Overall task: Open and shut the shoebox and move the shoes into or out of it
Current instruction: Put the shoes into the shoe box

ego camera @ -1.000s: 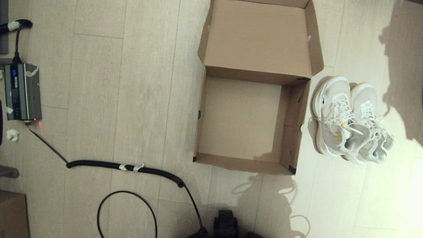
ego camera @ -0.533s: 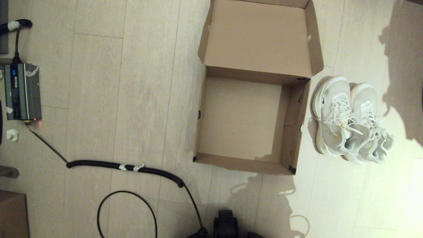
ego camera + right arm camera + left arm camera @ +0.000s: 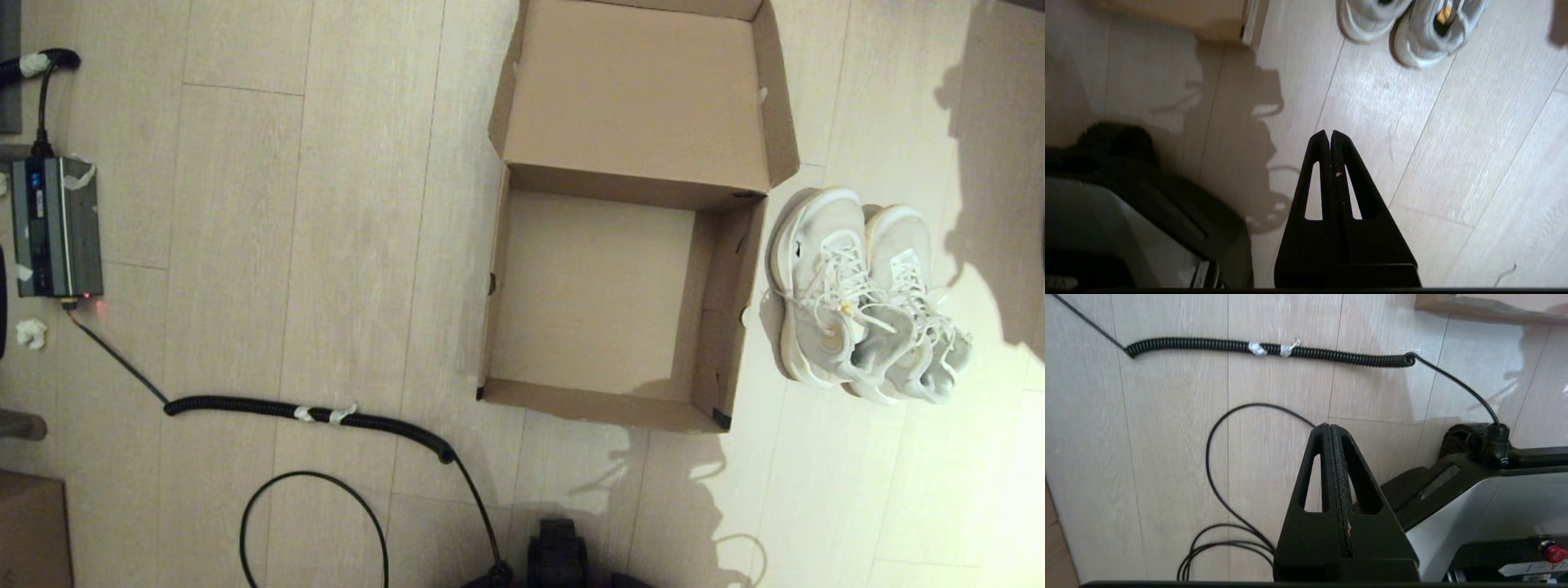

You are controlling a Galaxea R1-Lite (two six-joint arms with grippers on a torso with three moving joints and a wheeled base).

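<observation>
A: Any text, label or number you can actually read here?

B: Nothing legible. The grey power unit (image 3: pixel 55 226) on the floor has a small blue display, but its characters are too small to make out.

A: And near the red button (image 3: pixel 1554 553) on the robot base?

B: A white strip with marks sits beside it, unreadable.

Matt cardboard shoebox (image 3: pixel 629 302) (mesh shoes (image 3: pixel 865 298)).

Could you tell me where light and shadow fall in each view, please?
Head view: bright patch on the floor by the shoes, dark shadow far right. Right wrist view: the robot's shadow beside the shoebox. Left wrist view: glare near the coiled cable.
</observation>
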